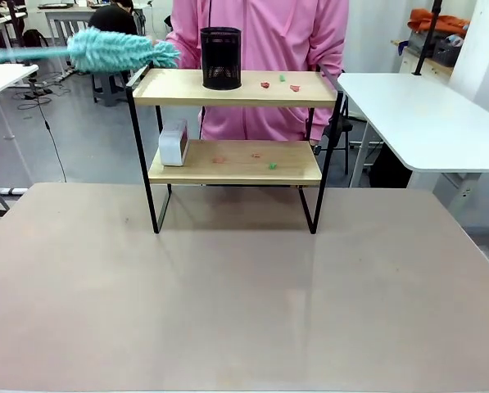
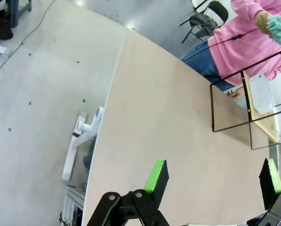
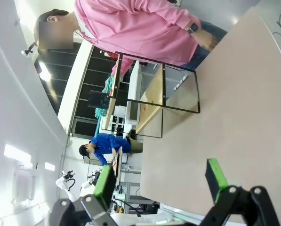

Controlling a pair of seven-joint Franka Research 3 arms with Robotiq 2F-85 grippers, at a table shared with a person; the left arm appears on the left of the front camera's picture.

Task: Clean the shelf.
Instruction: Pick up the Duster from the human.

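Hovering over bare tabletop (image 2: 168,117) with left claw (image 2: 213,176) and right claw (image 3: 160,179) spread wide, gripping nothing. Noting shelf (image 1: 178,87) well ahead of both, scraps (image 1: 265,84) on its boards. Risk of tipping mesh cup (image 1: 221,57) or striking person's duster (image 1: 117,49) at top board when reaching in.

The front view looks down at a slant across the tabletop (image 1: 228,311) at the shelf (image 1: 228,98), fairly near. Both wrist views, rolled sideways, look over that tabletop toward the same shelf from farther off.
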